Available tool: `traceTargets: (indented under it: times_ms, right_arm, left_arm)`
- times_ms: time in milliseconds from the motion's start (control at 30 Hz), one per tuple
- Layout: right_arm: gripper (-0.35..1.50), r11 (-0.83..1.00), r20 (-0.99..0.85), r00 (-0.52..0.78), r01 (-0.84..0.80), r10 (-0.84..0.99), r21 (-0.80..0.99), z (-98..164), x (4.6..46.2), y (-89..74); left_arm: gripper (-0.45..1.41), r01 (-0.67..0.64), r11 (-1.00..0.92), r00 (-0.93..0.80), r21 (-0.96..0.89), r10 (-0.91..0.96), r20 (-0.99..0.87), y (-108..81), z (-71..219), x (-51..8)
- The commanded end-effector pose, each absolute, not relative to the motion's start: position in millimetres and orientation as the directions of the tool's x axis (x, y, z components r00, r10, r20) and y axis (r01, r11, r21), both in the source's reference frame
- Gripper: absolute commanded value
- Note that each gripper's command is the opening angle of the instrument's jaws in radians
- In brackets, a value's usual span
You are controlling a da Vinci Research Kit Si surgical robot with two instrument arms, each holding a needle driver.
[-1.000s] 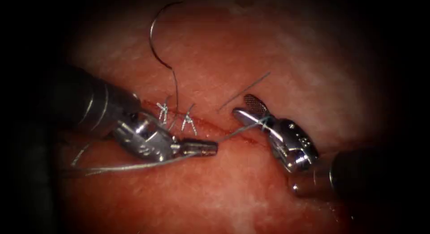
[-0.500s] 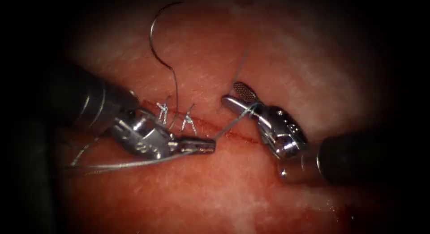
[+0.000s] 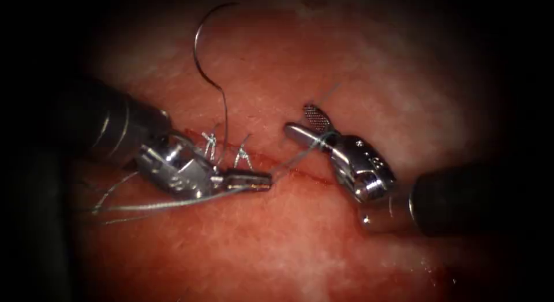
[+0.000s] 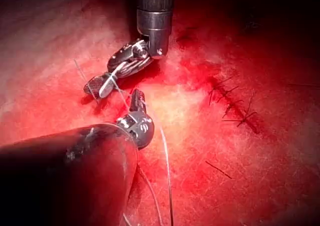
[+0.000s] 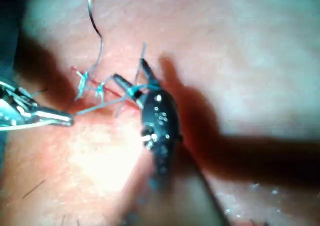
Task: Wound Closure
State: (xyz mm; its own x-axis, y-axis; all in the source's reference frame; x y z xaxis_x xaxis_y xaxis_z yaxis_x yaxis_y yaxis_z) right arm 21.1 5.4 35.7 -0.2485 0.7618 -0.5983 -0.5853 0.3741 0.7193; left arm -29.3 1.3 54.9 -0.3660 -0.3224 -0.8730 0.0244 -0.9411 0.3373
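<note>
Left tool (image 3: 254, 180) has its jaws clamped tight on the thread (image 3: 173, 202) right at the cut (image 3: 300, 174). Right tool (image 3: 304, 122) sits jaws spread, thread looped round them, gripping nothing. The needle (image 3: 199, 45) lies loose on the tissue (image 3: 346, 59) up top, not in it.

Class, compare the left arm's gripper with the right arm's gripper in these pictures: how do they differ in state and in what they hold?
The left gripper is shut on the thread, which trails off to the left; the right gripper stands open, with thread looped around its jaws rather than clamped. The left gripper lies along the cut beside the finished knots; the right gripper sits farther right, pointing up-left. Both are small metal jaws, and neither holds the needle, which lies on the tissue.
</note>
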Motion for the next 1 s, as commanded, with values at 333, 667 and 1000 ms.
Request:
traceTargets:
  times_ms: [333,667,1000]
  right_arm:
    - [1.14,0.323,-0.576,-0.262,-0.619,0.774,0.716,36.8,21.5,4.8]
    - [-0.35,0.341,-0.574,-0.258,-0.593,0.777,0.729,36.7,21.8,4.7]
    - [-0.35,0.386,-0.635,-0.219,-0.634,0.741,0.670,35.1,22.3,3.4]
  left_arm:
    - [-0.45,0.026,-0.942,-0.365,0.333,-0.319,-0.875,0.2,55.4,-29.8]
    - [-0.45,0.022,-0.942,-0.376,0.335,-0.318,-0.870,0.5,55.6,-29.5]
    - [-0.45,-0.092,-0.948,-0.504,0.304,-0.219,-0.835,8.0,57.0,-27.7]
